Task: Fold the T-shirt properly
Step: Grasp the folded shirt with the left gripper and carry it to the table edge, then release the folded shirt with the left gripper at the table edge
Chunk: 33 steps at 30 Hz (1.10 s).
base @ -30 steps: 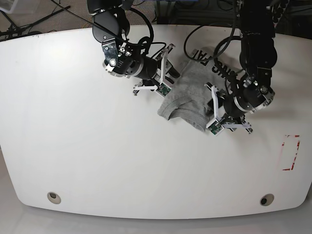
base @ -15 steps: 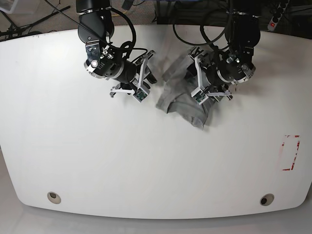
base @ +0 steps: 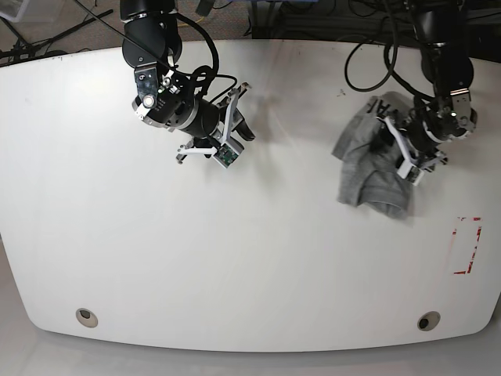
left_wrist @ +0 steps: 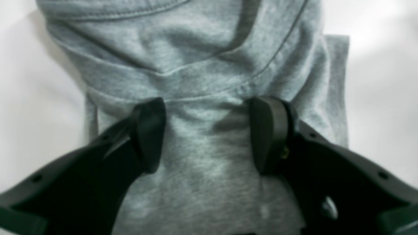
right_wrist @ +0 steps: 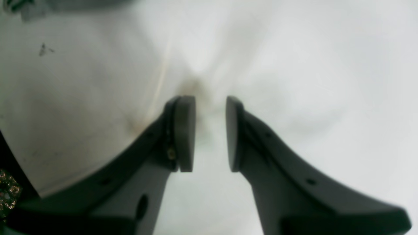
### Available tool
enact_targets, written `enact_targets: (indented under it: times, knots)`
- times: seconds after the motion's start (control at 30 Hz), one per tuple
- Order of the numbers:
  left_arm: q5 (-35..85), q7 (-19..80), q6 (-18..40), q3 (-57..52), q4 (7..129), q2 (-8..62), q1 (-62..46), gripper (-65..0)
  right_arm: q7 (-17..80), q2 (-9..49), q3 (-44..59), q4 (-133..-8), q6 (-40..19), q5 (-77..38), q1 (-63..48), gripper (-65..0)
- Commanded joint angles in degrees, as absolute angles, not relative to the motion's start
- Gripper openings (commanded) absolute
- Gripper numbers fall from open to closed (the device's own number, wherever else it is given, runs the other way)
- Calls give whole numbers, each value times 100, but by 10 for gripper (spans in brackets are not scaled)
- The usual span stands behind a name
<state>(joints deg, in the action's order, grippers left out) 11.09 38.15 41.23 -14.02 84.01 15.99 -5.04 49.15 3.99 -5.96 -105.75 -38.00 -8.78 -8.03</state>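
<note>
One light heather-grey jersey T-shirt [base: 366, 168] lies bunched on the white tabletop [base: 235, 258], toward its right side in the base view, its long axis running roughly from far to near. Two arms work here. The left end effector [left_wrist: 207, 133] is spread over the cloth, pinching nothing; the right end effector [right_wrist: 210, 132] hovers over bare tabletop with a narrow gap, empty.

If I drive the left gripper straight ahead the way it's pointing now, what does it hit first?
Probably the T-shirt: bunched grey cloth fills the line ahead of the open left gripper, with a stitched hem just past the fingertips. Whether the pads already touch the fabric is unclear.
</note>
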Motion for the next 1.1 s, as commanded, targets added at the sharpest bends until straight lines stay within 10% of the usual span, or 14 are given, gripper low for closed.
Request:
enact_targets:
  times: [0.0, 0.53, 1.07]
  knots:
    - [585, 4286, 4000, -2044, 7934, 2097, -549, -271, 4787, 409, -585, -10703, -3837, -945, -752, -498]
    - [593, 3143, 4000, -3433, 6308, 3582, -558, -271, 4787, 523, -620, -11354, -3837, -936, -1174, -498]
    - [998, 4215, 4000, -4259, 9604, 2765, -1033, -271, 4752, 514, -286, -11521, -3837, -927, -1226, -499]
